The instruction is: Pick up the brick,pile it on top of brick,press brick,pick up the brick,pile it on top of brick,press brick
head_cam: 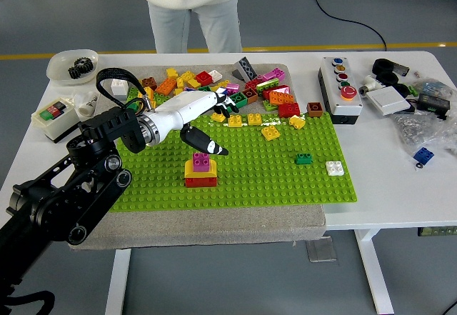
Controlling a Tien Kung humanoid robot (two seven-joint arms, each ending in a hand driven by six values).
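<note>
Frame centre: white left hand, fingers spread and empty, above magenta-yellow-red brick stack. Release apparently done; next, press the magenta brick.

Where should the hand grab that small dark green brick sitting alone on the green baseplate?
Pinch the small dark green brick across its two long side walls, coming straight down from above. It sits flat, studs up, on the green baseplate with bare studs on every side, so probably nothing blocks the fingers.
</note>
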